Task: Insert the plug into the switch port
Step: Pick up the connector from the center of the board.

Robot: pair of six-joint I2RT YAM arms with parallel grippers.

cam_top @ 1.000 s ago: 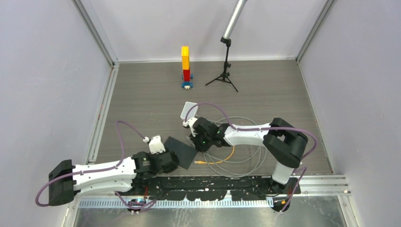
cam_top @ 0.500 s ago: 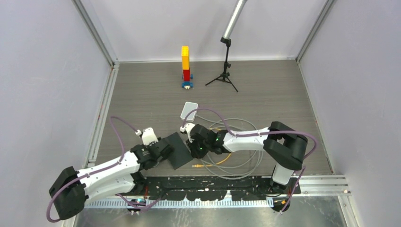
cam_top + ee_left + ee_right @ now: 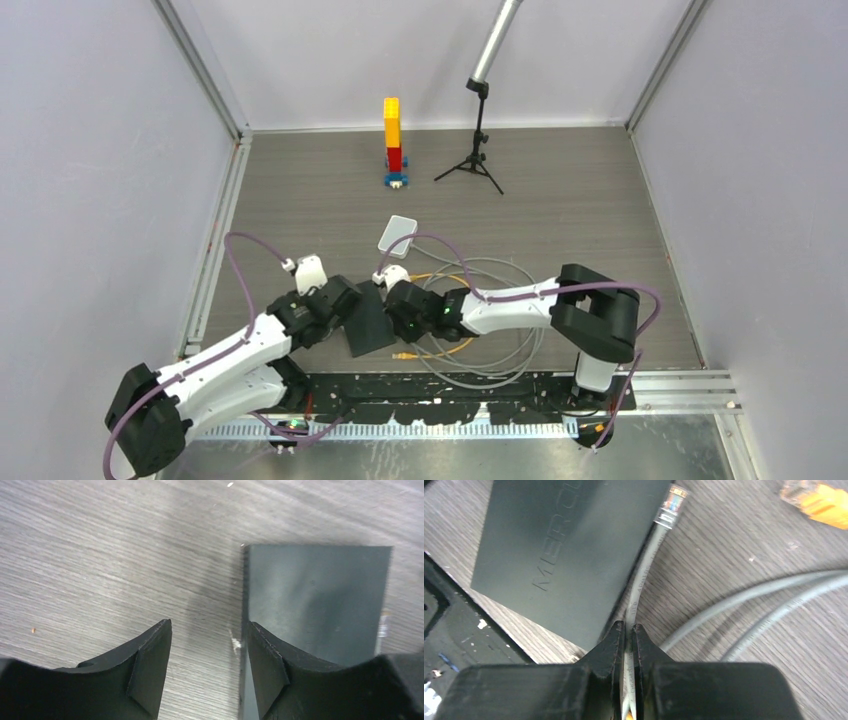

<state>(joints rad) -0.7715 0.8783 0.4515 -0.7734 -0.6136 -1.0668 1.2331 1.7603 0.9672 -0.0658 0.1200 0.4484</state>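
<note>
Reaching farther forward, left gripper gapes at the dark box; right gripper clamps grey cable.

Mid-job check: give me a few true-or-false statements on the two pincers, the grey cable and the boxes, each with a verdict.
1. The right pincer is shut on the grey cable. True.
2. The plug sits inside the dark box. False: it lies in the open beside the box's edge.
3. The left pincer grips the dark box. False: its jaws stand open with nothing clamped between them.
4. An orange cable lies on the table. True.
5. The white box touches the dark box. False: the two lie apart, the white one farther from the arms' bases.
</note>
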